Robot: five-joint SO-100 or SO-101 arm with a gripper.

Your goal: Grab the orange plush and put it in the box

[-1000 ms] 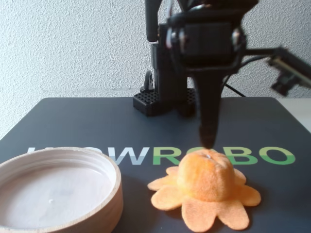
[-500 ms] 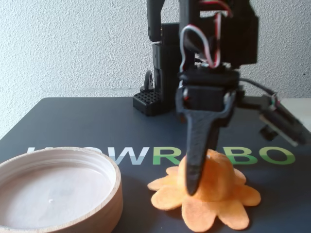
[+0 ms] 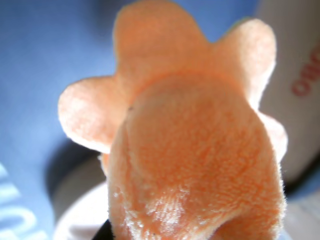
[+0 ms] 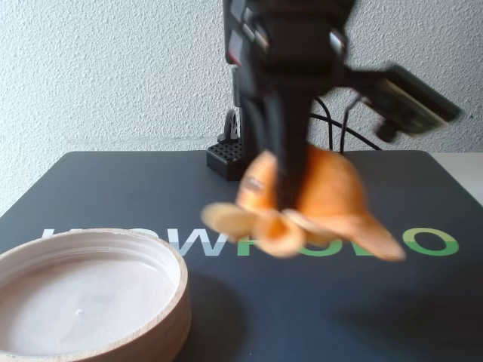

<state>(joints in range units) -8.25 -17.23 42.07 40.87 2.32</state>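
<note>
1. The main risk, as I judge it, is a drop short of the box [image 4: 90, 302]. The orange plush octopus [image 4: 302, 204] hangs in the air over the dark tabletop [image 4: 90, 188], to the right of the box in the fixed view and not yet above it. The toy is soft and blurred with motion, so a swing or a loose pinch could let it slip onto the tabletop.
2. A second risk is release at the rim: the flat tentacles spread wide below the head and one could catch the wooden edge and leave the toy draped half out.
3. The claw [image 4: 283, 197] is closed on the plush, its dark fingers pressed into the rounded head from above; the jaws look nearly shut, squeezing the fabric.
4. In the wrist view the plush [image 3: 195, 150] fills the picture, so the fingertips are hidden there; a pale curved edge at lower left may be the box, but I cannot tell.
</note>
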